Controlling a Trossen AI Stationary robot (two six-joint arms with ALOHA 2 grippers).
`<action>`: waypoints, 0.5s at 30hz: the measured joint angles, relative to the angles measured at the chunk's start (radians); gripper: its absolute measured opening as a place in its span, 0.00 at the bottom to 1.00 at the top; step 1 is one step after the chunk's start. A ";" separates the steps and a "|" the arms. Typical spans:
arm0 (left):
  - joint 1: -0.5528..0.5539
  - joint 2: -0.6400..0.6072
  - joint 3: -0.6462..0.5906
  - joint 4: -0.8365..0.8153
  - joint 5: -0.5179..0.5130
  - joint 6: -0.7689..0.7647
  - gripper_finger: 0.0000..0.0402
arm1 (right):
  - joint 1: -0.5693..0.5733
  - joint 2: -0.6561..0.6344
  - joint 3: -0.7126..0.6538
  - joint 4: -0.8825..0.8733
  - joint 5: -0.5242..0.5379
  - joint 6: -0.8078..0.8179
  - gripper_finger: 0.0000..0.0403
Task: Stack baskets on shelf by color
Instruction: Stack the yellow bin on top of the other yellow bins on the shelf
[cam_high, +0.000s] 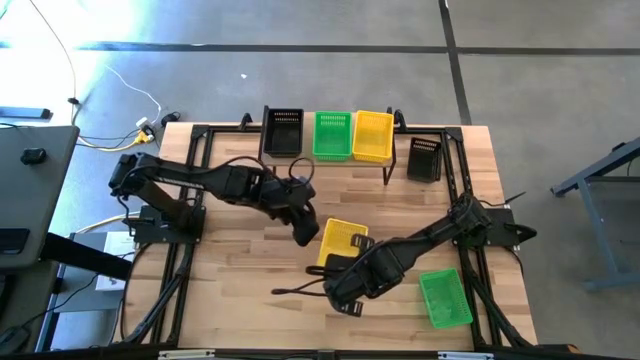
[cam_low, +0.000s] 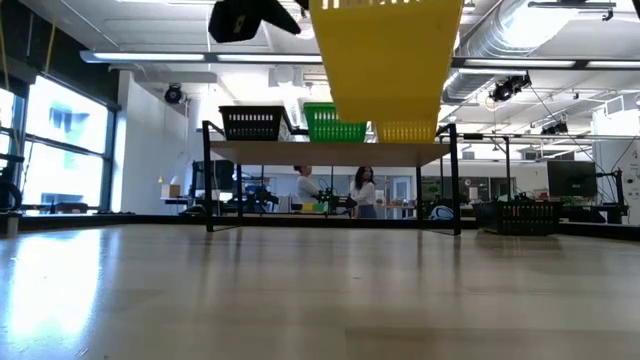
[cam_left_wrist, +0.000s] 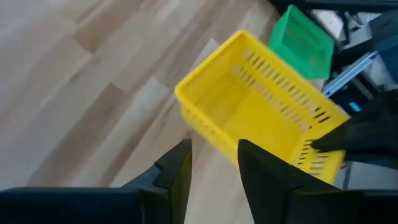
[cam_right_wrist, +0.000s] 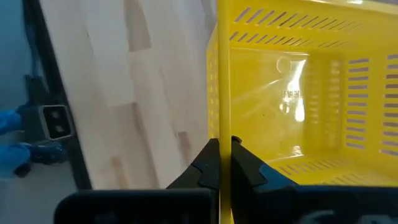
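The right wrist view shows the right gripper (cam_right_wrist: 219, 163) pinched tight on the wall of a yellow basket (cam_right_wrist: 298, 93). The left wrist view shows the left gripper (cam_left_wrist: 214, 165) parted, holding nothing, just beside that basket. The low view shows the basket lifted clear of the table (cam_low: 300, 290). From above, 6 baskets show: 2 yellow, 2 green, 2 black. 3 sit on the shelf (cam_high: 325, 160) at 12 o'clock; a green basket (cam_high: 445, 298) lies at 5 o'clock.

Open-plan lab/workshop: exposed ducts (cam_low: 520, 40), strip lights (cam_low: 180, 58), big windows (cam_low: 60, 150), benches with monitors (cam_low: 570, 180), concrete floor (cam_high: 300, 80).
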 joint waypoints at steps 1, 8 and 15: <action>0.002 -0.004 0.001 0.006 -0.004 0.012 0.30 | 0.000 0.000 0.000 -0.011 0.007 -0.001 0.00; 0.039 -0.054 0.000 -0.031 -0.061 0.099 0.30 | -0.007 -0.009 0.000 -0.113 0.075 -0.008 0.00; 0.090 -0.111 0.000 -0.046 -0.105 0.170 0.30 | -0.047 -0.062 0.000 -0.160 0.188 -0.092 0.00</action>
